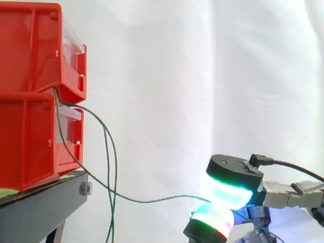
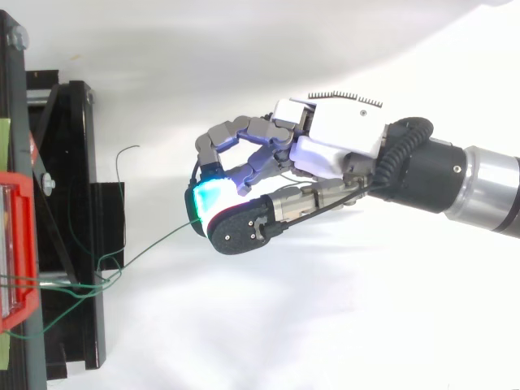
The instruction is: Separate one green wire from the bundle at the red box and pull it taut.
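One green wire (image 2: 158, 241) is pinched between the glowing pads (image 1: 230, 195) of the curled hand (image 2: 333, 138). In the top view, the wire is run from the red bins (image 1: 30, 50) toward 2 o'clock to the hand, not quite straight. The other wires (image 1: 110, 197) are seen hanging by the black stand (image 1: 40, 207)

No text, label or number is legible.

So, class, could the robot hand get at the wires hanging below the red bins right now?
Probably not yet. The way to the hanging wires is open, but the robot hand is pinching one wire between its pads, so it would likely have to let go first.
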Motion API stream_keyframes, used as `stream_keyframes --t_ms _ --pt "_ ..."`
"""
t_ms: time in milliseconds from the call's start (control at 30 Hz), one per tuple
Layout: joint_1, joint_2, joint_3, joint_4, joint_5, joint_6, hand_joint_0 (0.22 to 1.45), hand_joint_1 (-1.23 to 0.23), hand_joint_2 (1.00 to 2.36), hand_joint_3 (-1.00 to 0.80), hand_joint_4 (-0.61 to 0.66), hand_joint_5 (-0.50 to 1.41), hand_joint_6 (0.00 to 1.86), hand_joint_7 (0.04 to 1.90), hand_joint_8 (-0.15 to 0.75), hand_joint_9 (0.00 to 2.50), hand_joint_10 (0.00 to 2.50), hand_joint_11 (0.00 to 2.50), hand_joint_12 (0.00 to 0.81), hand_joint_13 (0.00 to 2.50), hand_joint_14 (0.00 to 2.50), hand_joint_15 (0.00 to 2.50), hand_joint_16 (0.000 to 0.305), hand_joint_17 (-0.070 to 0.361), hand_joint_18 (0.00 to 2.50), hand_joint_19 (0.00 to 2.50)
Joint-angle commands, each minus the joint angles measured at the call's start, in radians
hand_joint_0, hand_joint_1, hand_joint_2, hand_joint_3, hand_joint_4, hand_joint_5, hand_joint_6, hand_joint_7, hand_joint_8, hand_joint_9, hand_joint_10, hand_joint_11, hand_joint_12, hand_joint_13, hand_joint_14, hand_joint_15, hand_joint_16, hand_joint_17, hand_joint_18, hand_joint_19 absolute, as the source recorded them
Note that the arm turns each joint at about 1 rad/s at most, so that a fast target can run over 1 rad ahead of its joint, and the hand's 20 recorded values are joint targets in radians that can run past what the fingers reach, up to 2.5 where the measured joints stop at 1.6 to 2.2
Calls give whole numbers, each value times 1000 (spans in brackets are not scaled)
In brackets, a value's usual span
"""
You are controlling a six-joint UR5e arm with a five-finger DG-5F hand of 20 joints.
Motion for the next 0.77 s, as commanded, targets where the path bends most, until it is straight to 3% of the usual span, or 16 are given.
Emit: stream_keyframes --t_ms 0,733 --pt "0 0 0 -1 0 0 600 -871 1002 13 55 -86 850 1404 321 1079 15 436 409 725 12 334 53 118 490 318" --pt "0 0 0 -1 0 0 599 -870 1002 18 55 -86 850 1403 318 1079 13 430 399 720 12 323 50 113 474 309"
